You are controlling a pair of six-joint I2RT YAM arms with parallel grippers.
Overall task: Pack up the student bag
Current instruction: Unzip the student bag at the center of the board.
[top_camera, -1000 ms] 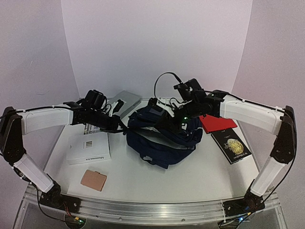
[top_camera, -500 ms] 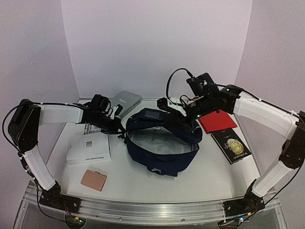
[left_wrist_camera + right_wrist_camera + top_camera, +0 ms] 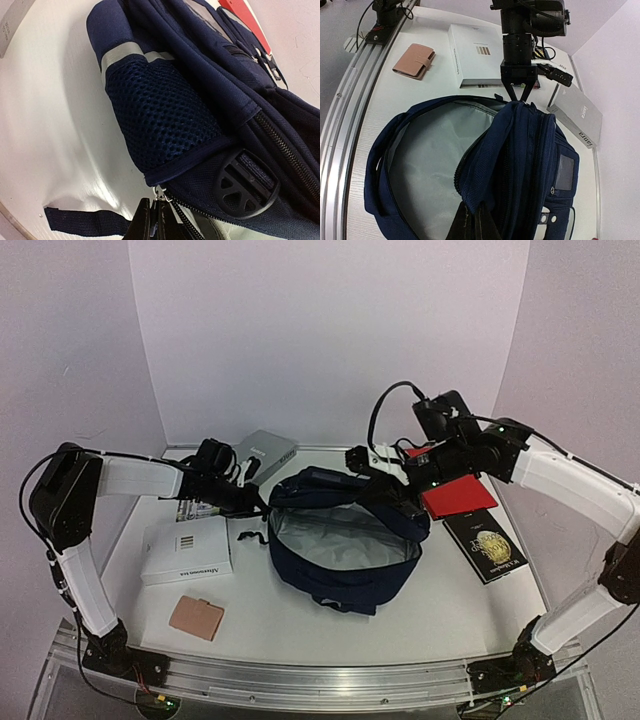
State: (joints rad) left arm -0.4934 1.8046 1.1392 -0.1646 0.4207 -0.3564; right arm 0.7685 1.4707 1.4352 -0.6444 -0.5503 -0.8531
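The navy student bag (image 3: pixel 340 585) lies mid-table with its main compartment wide open and its grey lining (image 3: pixel 427 150) showing. My left gripper (image 3: pixel 257 506) is at the bag's left end, shut on the metal zipper pull (image 3: pixel 161 196) below the mesh side pocket (image 3: pixel 160 115). My right gripper (image 3: pixel 397 498) is at the bag's back right, shut on the edge of the front flap (image 3: pixel 485 185), and holds it up. My left gripper also shows in the right wrist view (image 3: pixel 519 97).
A white book (image 3: pixel 186 550) and a tan wallet (image 3: pixel 195 617) lie left of the bag. A grey box (image 3: pixel 265 452) sits behind it. A red book (image 3: pixel 458 497) and a black book with a gold emblem (image 3: pixel 485 545) lie to the right.
My right gripper has lifted the flap up and to the right. The bag went from bunched to wide open, lining exposed. My left gripper stayed on the zipper pull at the left end.
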